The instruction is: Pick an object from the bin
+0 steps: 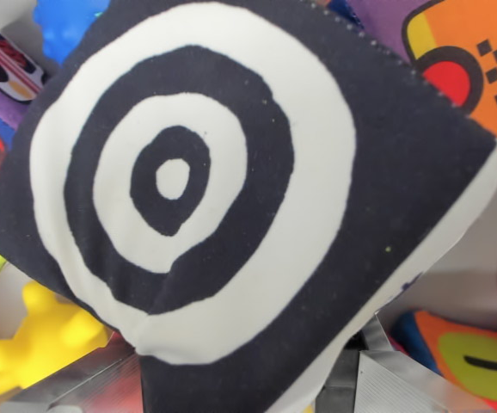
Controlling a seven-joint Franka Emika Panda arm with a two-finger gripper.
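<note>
Filling the wrist view, the bullseye cloth block (231, 198) is seemingly being lifted; the gripper is holding it, so a clean raise clear of the bin is being called for.

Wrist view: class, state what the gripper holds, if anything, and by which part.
It holds the bullseye cube, by its lower corner. The black-and-white fabric cube with the bullseye pattern fills the view close to the camera; the grey fingers show at the bottom edge, meeting that corner.

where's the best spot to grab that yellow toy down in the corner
Probably its chunky middle, coming from straight above. The yellow toy lies at the wrist view's lower left, stubby limbs spread outward, its right side tucked under the black-and-white target cushion. The limbs look too small and rounded to pinch well. The jaws show at the bottom edge, but the clearance beside the cushion can't be judged.
</note>
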